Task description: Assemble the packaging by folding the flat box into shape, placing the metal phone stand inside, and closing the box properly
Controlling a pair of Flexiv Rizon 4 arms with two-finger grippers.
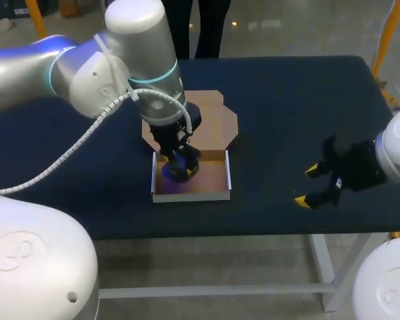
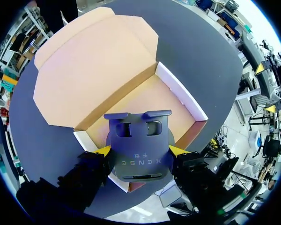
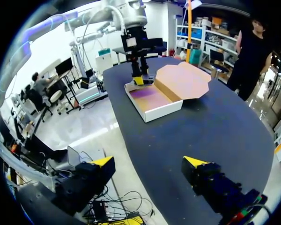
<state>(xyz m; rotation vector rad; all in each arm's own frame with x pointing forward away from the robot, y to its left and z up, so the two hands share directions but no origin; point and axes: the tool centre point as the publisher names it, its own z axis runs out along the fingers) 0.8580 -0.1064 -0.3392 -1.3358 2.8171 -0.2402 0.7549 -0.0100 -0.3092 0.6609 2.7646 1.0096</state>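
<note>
The box (image 1: 191, 181) stands folded into an open tray just left of the middle of the head view, on the dark table (image 1: 287, 100). Its lid (image 1: 217, 120) lies flat behind it, toward the upper middle of the frame. The left claw (image 2: 140, 150) reaches in from the upper left and is clamped on the phone stand (image 2: 139, 140), one yellow tip pressed to each side of the dark metal plate. In the left wrist view the stand is over the tray's near corner, partly above the near wall; I cannot tell whether its foot touches the cardboard floor. The right claw (image 1: 307, 185) hangs at the lower right of the head view, well apart from the box, with its fingers spread and nothing between them. The step in hand looks to be placing the stand inside, with the folding done and the closing not yet begun. The next move probably calls for shifting the stand further inside the walls, setting it down flat and then letting go. The claw must lift straight out so that it does not drag the light tray, before the lid is swung over and tucked in.
</note>
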